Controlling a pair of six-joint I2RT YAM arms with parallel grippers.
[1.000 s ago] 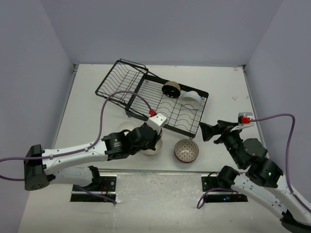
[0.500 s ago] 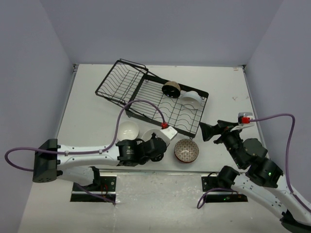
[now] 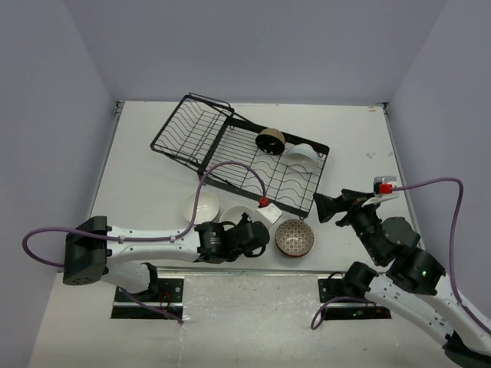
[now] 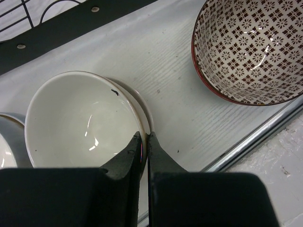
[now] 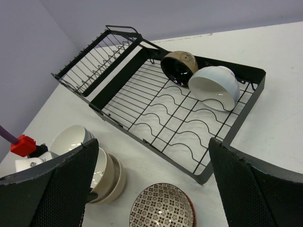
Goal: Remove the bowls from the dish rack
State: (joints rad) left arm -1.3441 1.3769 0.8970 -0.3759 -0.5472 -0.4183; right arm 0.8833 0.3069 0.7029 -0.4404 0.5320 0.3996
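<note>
The dish rack (image 3: 230,153) lay at an angle on the table (image 3: 138,169), and two bowls were in its flat wavy-wired section, at the end farthest from the tilted basket part. A dark-lined bowl (image 3: 270,139) with a brown outside sat on its side, and a pale bowl (image 3: 301,153) lay tipped just beside it.

Three more spots on the table in front of the rack's near edge held unloaded bowls. A plain white bowl (image 3: 201,205) stood upright nearest the rack's basket end. Just beside it a cream bowl (image 4: 75,123) sat nested in a beige bowl (image 5: 118,182). A patterned bowl (image 3: 294,237), brown and white inside with a red rim, stood apart from that stack, below the rack's near corner.

The left gripper (image 4: 144,138) was pinched narrow on the cream bowl's near rim, one finger inside and one outside. The right gripper (image 3: 334,204) hung wide apart and empty off the rack's right end, facing it.
</note>
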